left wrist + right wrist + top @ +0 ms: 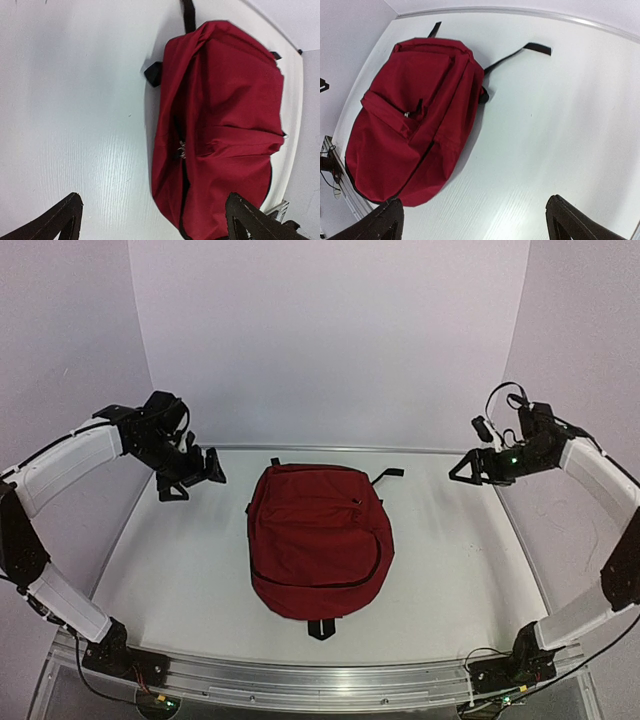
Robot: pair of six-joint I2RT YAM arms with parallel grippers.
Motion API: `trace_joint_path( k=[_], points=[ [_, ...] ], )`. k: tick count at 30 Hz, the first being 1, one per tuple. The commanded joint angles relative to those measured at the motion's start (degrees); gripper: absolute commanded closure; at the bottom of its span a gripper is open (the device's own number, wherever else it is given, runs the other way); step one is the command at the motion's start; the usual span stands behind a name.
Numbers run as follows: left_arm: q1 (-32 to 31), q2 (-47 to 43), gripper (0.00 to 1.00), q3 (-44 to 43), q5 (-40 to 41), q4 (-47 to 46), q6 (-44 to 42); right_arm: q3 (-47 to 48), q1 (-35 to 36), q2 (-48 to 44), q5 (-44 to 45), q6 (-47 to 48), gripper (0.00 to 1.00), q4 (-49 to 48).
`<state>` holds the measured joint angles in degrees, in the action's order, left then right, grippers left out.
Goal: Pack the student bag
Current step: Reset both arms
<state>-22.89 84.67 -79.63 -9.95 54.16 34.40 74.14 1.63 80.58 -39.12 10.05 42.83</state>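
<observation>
Student bag: long axis near-far, rounded end nearest.

- A robotics lab, set up as a test rig.
- A left arm and a right arm are bolted to a metal rail along the bottom of the frame.
- A bare white table sits inside a plain, pale, flat-walled backdrop.
- Loose wires and green lights show at the arm bases.
</observation>
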Motion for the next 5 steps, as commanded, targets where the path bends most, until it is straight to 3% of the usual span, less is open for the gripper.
trace_joint_path(
  k=[1,5],
  points=[
    [0.0,-2.7,0.0,5.9,1.4,0.1,-0.7,-6.2,-1.1,-8.5,2.4,2.4,0.02,2.3],
    [0.1,-4.5,0.0,7.4,1.2,-1.1,-1.4,-9.2,-3.1,-13.0,3.9,2.3,0.02,2.9]
  ],
)
